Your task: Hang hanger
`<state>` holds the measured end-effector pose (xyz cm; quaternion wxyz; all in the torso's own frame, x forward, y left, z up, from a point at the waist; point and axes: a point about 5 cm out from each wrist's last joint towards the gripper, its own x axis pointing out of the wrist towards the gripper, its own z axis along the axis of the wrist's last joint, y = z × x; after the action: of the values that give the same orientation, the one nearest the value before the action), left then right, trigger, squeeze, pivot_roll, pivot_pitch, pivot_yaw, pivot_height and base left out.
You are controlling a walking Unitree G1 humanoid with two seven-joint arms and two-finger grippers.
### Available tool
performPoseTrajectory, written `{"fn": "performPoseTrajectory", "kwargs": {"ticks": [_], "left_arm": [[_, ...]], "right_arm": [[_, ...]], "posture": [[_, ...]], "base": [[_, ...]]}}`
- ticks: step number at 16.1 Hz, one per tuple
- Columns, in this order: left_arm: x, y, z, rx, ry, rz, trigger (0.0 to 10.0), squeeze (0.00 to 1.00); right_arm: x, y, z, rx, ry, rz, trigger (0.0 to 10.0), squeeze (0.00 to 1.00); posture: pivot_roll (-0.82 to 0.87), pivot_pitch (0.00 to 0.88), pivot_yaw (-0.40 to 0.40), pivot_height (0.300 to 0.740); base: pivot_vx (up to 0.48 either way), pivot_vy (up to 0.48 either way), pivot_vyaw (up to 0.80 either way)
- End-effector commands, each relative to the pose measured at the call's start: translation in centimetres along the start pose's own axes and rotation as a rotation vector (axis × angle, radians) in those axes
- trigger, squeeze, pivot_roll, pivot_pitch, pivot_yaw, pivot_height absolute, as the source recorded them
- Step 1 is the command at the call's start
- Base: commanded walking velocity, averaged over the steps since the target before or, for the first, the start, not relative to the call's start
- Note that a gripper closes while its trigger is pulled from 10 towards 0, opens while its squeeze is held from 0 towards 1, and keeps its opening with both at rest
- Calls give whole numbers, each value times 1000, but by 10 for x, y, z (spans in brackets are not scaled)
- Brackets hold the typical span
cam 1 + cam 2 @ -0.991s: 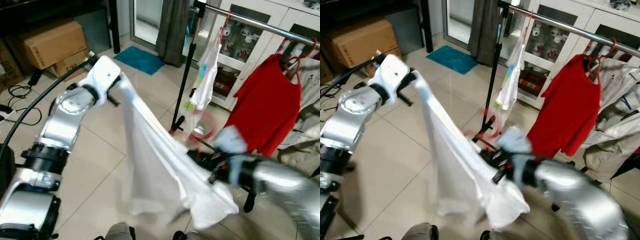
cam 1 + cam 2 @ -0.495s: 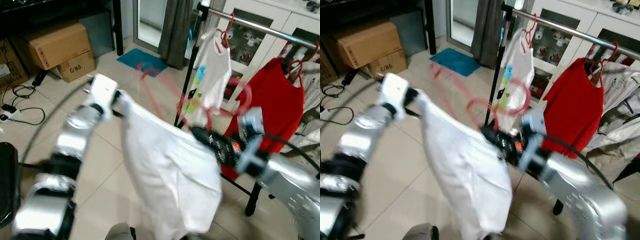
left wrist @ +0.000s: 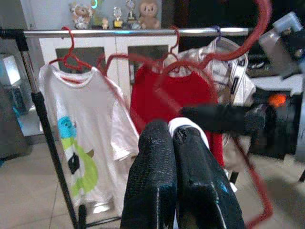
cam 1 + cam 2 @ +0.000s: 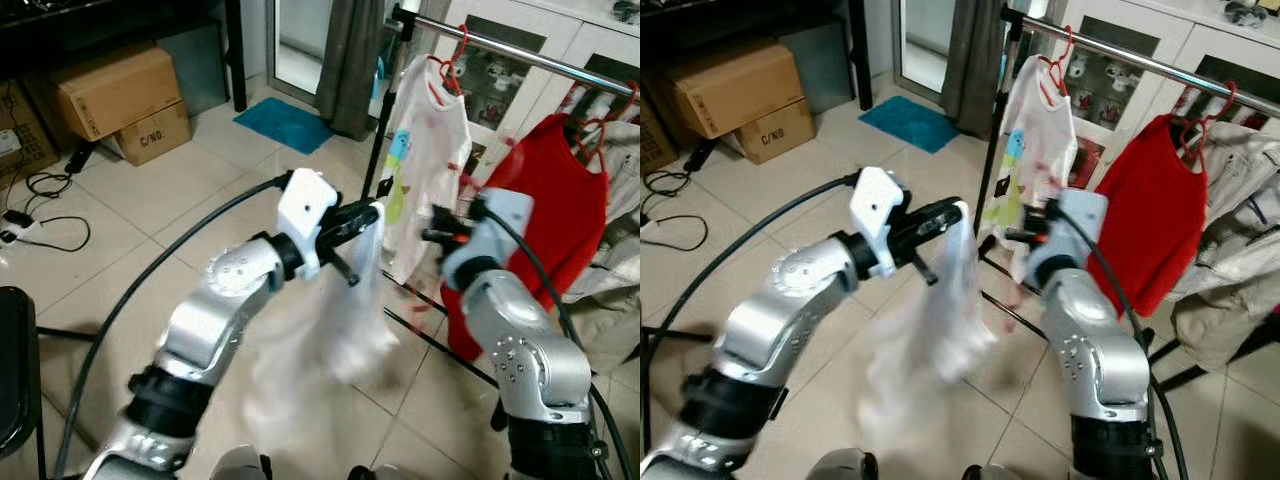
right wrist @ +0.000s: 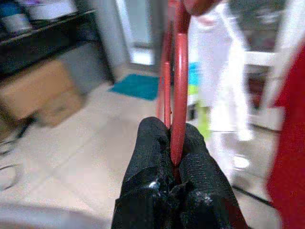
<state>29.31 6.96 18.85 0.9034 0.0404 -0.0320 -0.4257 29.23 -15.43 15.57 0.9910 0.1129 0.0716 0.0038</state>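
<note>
The left gripper [image 3: 172, 138] pinched a white garment [image 4: 335, 335] that hung blurred below it. The right gripper [image 5: 173, 143] clamped a red hanger [image 5: 179, 71] near the rail [image 4: 520, 47]. The white garment probably needed putting on the empty hanger before hanging on the rail.

Pale floor tiles [image 4: 120, 200] run beneath the grippers; cardboard boxes [image 4: 110, 95] and a black cable [image 4: 40, 225] lie beyond the left one, white glass-fronted cabinets [image 4: 1160, 60] and a teal mat [image 4: 285, 122] ahead.

Home: clothes rail [image 4: 520, 47], cardboard boxes [image 4: 115, 90], tiled floor [image 4: 150, 200].
</note>
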Motion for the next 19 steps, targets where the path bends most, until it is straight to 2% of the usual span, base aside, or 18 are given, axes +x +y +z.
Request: {"fn": "performPoseTrajectory", "kwargs": {"ticks": [1,3,4,5,6,7,8,10,13,14,15,16,17,19], "left_arm": [[-8,4,2,-11,0,52,0,0],[-32,21,-14,-11,85,258,0,0],[-45,31,-22,-32,117,407,7961,0],[-56,37,-27,-50,137,506,10000,0],[-71,43,-36,-116,181,633,10000,0],[-76,45,-36,-121,171,662,10000,0],[-78,43,-34,-131,142,656,10000,0],[-78,38,-36,-130,149,666,10000,0],[-76,32,-35,-50,191,675,10000,0],[-76,30,-35,-75,180,660,10000,0],[-73,24,-35,-187,143,551,10000,0],[-72,22,-35,-211,134,528,10000,0],[-72,23,-36,-133,181,556,10000,0],[-71,24,-37,-126,176,585,10000,0]], "right_arm": [[-1,-13,-1,-36,5,-73,10000,0],[-7,-30,-9,-105,40,-116,10000,0],[-12,-38,-16,-102,68,-148,10000,0],[-16,-44,-22,-87,83,-173,10000,0],[-24,-47,-28,-76,93,-186,10000,0],[-27,-46,-30,-74,94,-187,10000,0],[-29,-44,-31,-77,96,-181,10000,0],[-35,-38,-35,-101,105,-160,10000,0],[-46,-35,-42,-81,135,-155,10000,0],[-49,-35,-42,-81,136,-145,10000,0],[-53,-32,-42,-79,128,-115,10000,0],[-54,-32,-41,-86,128,-116,10000,0],[-56,-34,-42,-101,128,-119,10000,0],[-55,-35,-40,-112,121,-128,10000,0]], "posture": [[69,38,-63,740],[74,44,-72,740],[75,46,-75,740],[77,48,-78,740],[81,40,-77,740],[79,41,-73,740],[76,49,-67,740],[72,62,-63,740],[67,71,-63,740],[67,71,-62,740],[63,74,-60,740],[62,74,-59,740],[62,74,-57,740],[60,69,-56,740]], "base": [[0,0,0],[0,0,0],[0,0,0],[0,0,-569],[0,0,-800],[0,0,-800],[0,0,-800],[0,0,-800],[0,0,-800],[0,0,-800],[0,0,-800],[0,0,-800],[0,0,-800],[0,0,-800]]}}
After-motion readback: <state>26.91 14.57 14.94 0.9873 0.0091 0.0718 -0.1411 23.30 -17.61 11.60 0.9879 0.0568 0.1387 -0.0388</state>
